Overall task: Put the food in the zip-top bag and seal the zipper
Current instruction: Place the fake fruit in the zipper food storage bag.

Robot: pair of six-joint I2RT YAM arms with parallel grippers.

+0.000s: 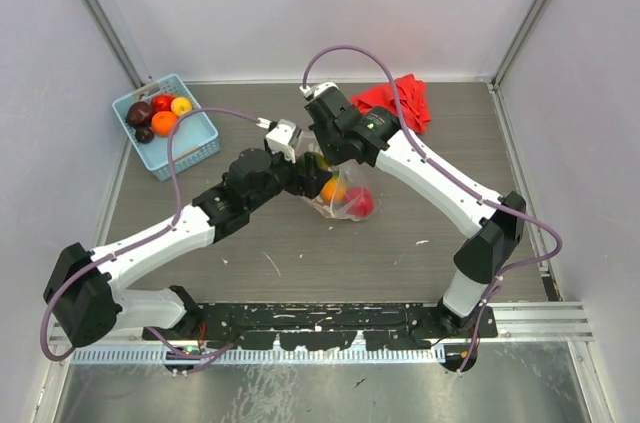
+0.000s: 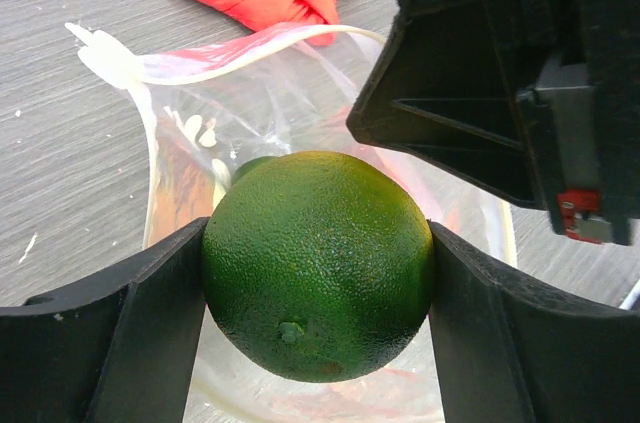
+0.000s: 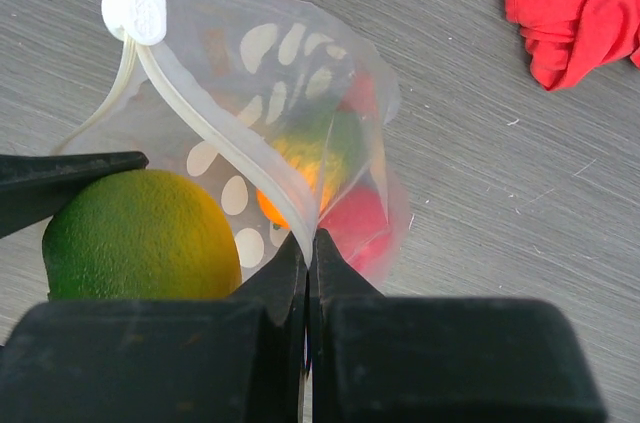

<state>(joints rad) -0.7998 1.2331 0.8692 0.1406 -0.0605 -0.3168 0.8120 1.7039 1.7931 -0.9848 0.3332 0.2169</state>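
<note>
- The left gripper (image 2: 318, 293) is pinching the green fruit (image 2: 315, 243) between its widely spread jaws, just over the open mouth of the bag (image 2: 190, 173)
- The right gripper (image 3: 308, 261) is pressing its jaws together on the bag's rim at the zipper (image 3: 215, 133), holding the mouth up and open
- The green fruit is looking round, hard and smooth; I am judging it light but ready to slip or roll, so gripping across its widest part, as here, is suiting it
- The bag is looking like thin, soft film that is sagging wherever no jaw is holding it; the stiffer zipper edge is seeming the best place to take
- Beyond the right jaws an orange fruit (image 3: 290, 183) and a red fruit (image 3: 352, 228) are showing blurred through the film; I cannot tell how many are lying inside
- The right jaws are hiding part of the zipper, and from above both pairs of jaws are hard to make out under the arms
</note>
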